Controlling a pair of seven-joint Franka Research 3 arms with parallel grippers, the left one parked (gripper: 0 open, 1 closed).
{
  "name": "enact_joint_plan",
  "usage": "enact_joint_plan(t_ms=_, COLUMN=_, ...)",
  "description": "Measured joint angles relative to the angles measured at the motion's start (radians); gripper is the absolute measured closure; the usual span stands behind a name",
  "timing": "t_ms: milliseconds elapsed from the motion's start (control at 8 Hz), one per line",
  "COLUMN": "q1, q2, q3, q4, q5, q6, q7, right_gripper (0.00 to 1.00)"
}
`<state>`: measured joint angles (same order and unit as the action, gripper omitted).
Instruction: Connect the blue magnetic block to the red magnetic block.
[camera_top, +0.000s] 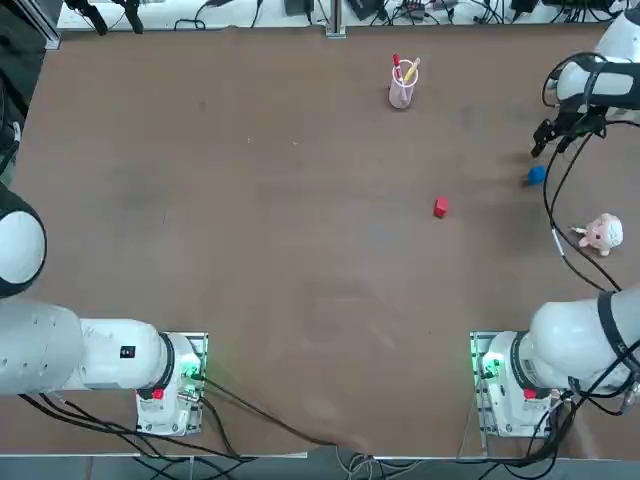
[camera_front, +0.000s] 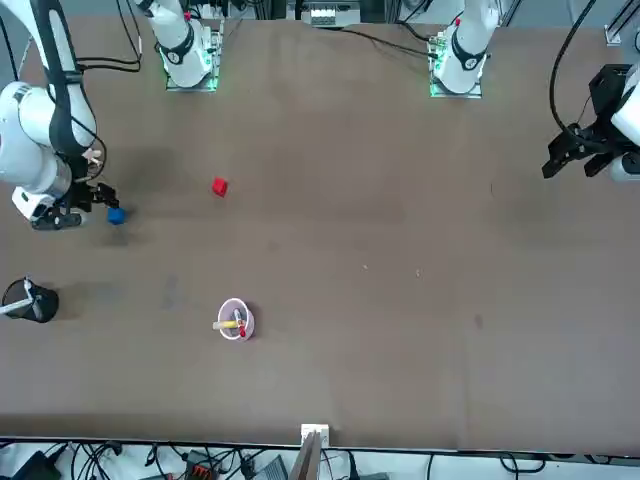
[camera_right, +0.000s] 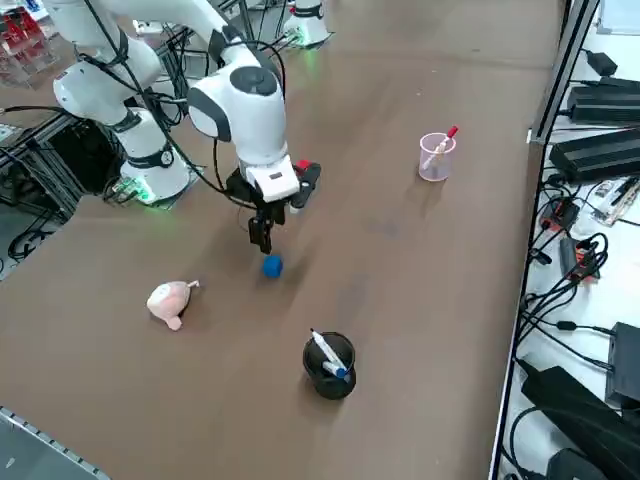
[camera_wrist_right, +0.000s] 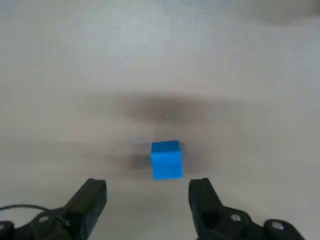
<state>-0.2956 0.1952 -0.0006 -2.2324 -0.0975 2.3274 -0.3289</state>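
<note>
1. Right claw (camera_wrist_right: 147, 195) hangs over the bench (camera_top: 250, 250) w/ fingers spread wide, nothing between them. Prob. set that wide to leave margin either side of a very small cube.
2. Blue magnetic block (camera_wrist_right: 166, 159) lies on the bench just past the fingertips, roughly centred on the gap but not yet inside it. No contact visible. In the right side view the claw (camera_right: 262, 238) sits just above and beside the block (camera_right: 272, 265), pointing mostly down.
3. Judgement: approach stage, grasp not yet made. Claw needs to come down and a bit fwd so the fingers straddle the cube.
4. Red magnetic block (camera_top: 440, 207) rests alone on open bench, well apart from the claw (camera_top: 543, 140) and from the blue one (camera_top: 537, 175), toward the bench centre. Clear run between them, so the carry looks easy.
5. Other stuff is off that line: pink plush toy (camera_top: 601, 234) near the claw on the robot-base side, clear cup w/ red & yellow pens (camera_top: 403, 83) well apart, dark pen holder (camera_right: 328, 365) well in from the bench edge.
6. Risk: cube is tiny, a finger could nudge it away on descent.
</note>
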Motion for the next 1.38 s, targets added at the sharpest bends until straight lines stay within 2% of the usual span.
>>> enact_joint_plan(t_ms=625, q1=-0.046, q2=0.108, q3=0.0, q4=-0.003, q5=0.0, q6=0.11, q7=-0.004, right_gripper=0.0)
enact_joint_plan(t_ms=1375, q1=-0.055, q2=0.156, q3=0.0, q4=-0.003, q5=0.0, q6=0.14, q7=-0.004, right_gripper=0.03)
